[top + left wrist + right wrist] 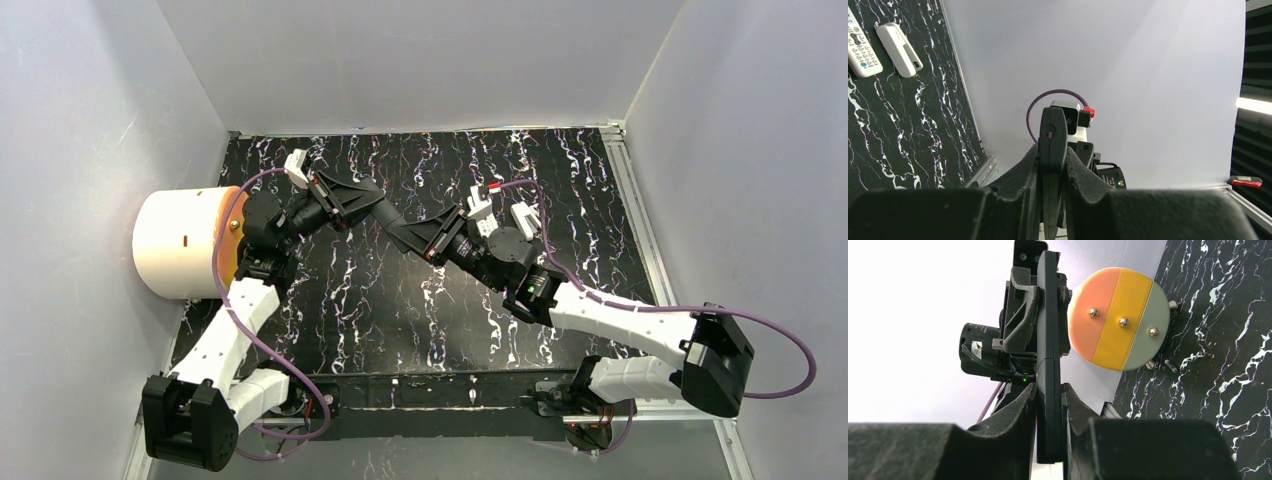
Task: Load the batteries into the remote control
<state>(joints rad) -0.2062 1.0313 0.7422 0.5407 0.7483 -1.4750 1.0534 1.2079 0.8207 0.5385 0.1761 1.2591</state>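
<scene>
Looking at the top external view, you find the left gripper (383, 214) and right gripper (406, 232) meeting tip to tip. In the left wrist view, its jaws clamp the black remote (1053, 135) edge-on. In the right wrist view, the jaws pinch that remote; one dark battery (1171, 366) lies apart on the tabletop (1228, 400), beside the tri-colour drum (1120, 317).

both my arms reach inward and meet tip to tip, left gripper (1052, 156) and right gripper (1049, 396) each clamped flat on one dark slab (1048, 315).
</scene>
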